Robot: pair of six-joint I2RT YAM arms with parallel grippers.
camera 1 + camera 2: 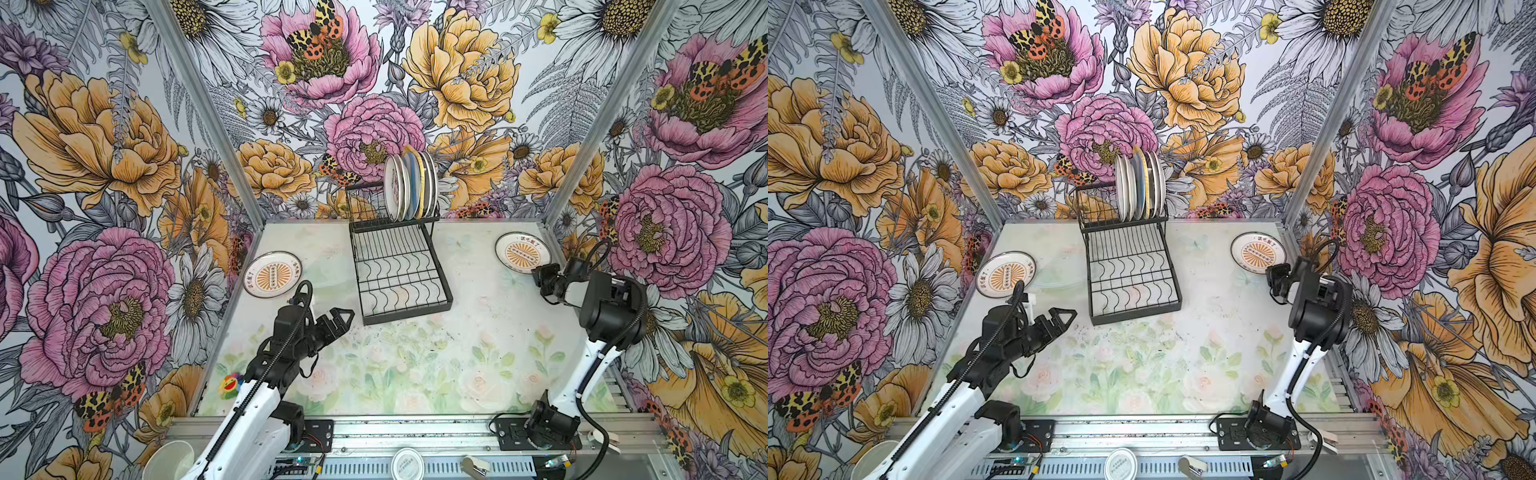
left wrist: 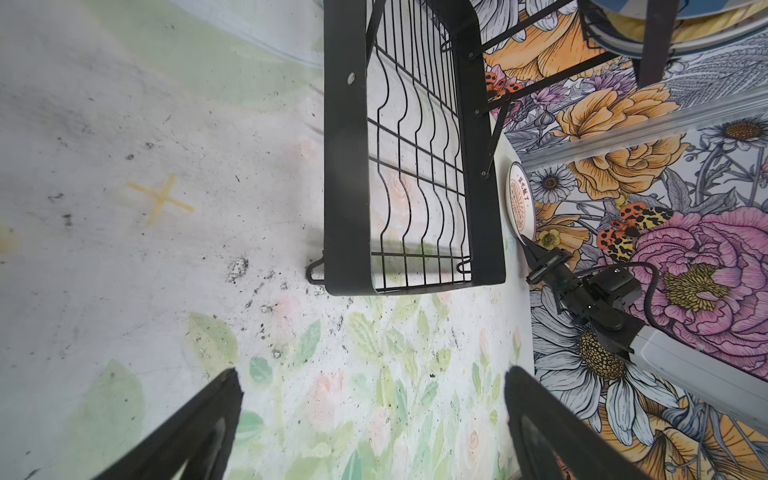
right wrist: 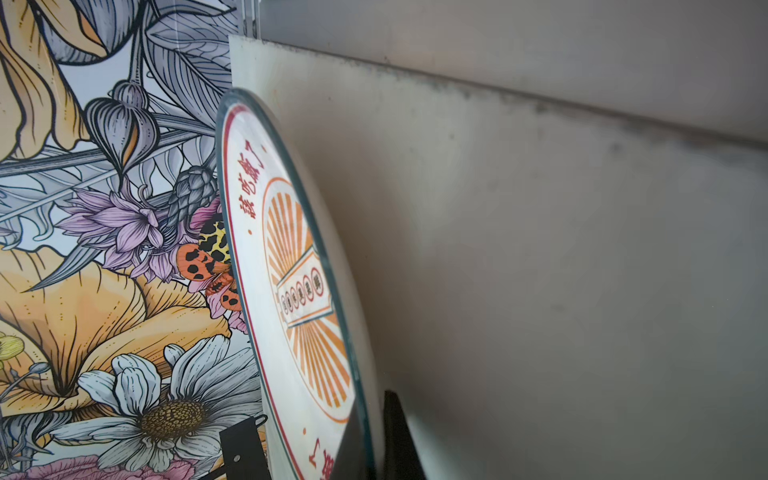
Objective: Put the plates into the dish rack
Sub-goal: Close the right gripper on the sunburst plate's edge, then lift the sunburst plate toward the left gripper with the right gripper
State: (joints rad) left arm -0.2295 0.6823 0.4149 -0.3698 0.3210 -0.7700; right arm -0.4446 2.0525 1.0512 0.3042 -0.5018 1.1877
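Note:
The black wire dish rack stands at the back middle of the table. Several plates stand on edge in its raised tier. A sunburst plate lies at the back right. My right gripper is shut on its near rim, one finger above and one below. A second sunburst plate lies flat at the left wall. My left gripper hovers open and empty by the rack's front left corner.
The enclosure's flowered walls close in the table on three sides; the right plate sits close to the right wall. A white cup, a small round lid and a colourful toy lie near the front rail.

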